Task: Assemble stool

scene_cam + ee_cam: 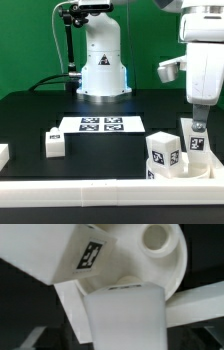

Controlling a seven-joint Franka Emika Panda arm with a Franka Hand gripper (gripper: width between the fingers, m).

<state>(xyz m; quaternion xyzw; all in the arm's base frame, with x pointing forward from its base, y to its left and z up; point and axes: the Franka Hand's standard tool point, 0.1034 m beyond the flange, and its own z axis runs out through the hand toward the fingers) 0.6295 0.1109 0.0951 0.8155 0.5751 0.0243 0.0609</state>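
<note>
On the black surface: marker board central, loose leg in open room nearby, white rail along the near edge. The fingers sit at an upright leg; closure cannot be told.

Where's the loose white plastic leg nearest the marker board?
Exterior view's left half: the short white plastic leg sits on the black table, just off the near left corner of the flat white marker board.
</note>
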